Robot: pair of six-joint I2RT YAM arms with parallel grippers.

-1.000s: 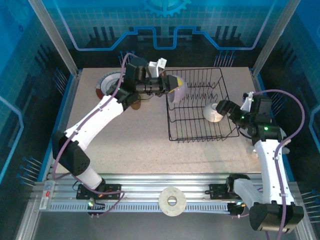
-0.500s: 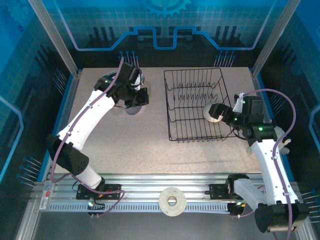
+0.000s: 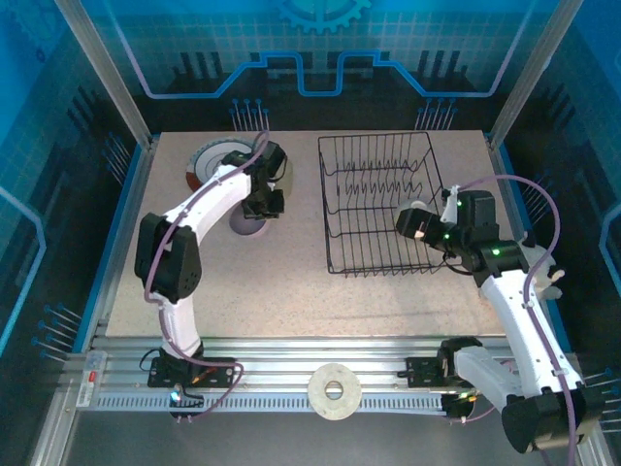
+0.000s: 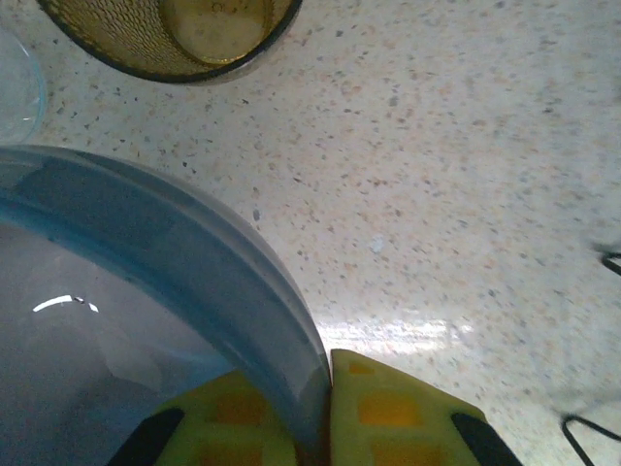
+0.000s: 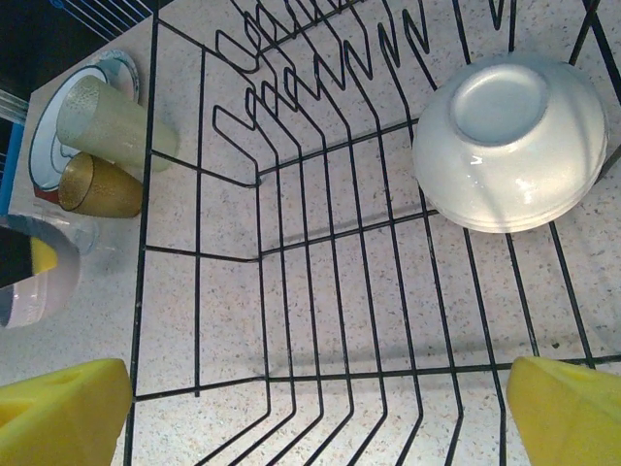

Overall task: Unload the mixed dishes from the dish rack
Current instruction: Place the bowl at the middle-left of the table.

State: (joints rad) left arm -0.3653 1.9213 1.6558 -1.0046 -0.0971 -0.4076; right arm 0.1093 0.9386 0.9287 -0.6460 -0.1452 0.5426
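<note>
We are seeing the left gripper (image 4: 325, 408) pinching the rim of a lilac bowl (image 4: 116, 320). Its 2 yellow pads (image 4: 388, 413) are pressing together with only the thin wall between them, 1 inside and 1 outside. From the top camera, this gripper (image 3: 262, 199) is reaching down at the far left part of the speckled table (image 3: 291, 301). The bowl (image 3: 247, 223) is sitting low beneath it, and we cannot tell whether it is touching the surface. Just beyond it an amber cup (image 4: 170, 24) is standing upright beside a pale yellow-green cup (image 5: 112, 121). Both are close by a red-rimmed plate (image 3: 204, 160) lying flat near the far left corner.

The right gripper (image 5: 310, 413) is hanging over the black wire dish rack (image 3: 326, 214) with its jaws spread wide and gripping nothing, 1 yellow fingertip (image 5: 58, 413) showing at each lower corner of its wrist view. Inside the rack, a cream bowl (image 5: 509, 141) is lying upside down on the wire floor, foot ring up, near a side wall. The rack is standing on the table's far right half, well apart from the unloaded dishes.
</note>
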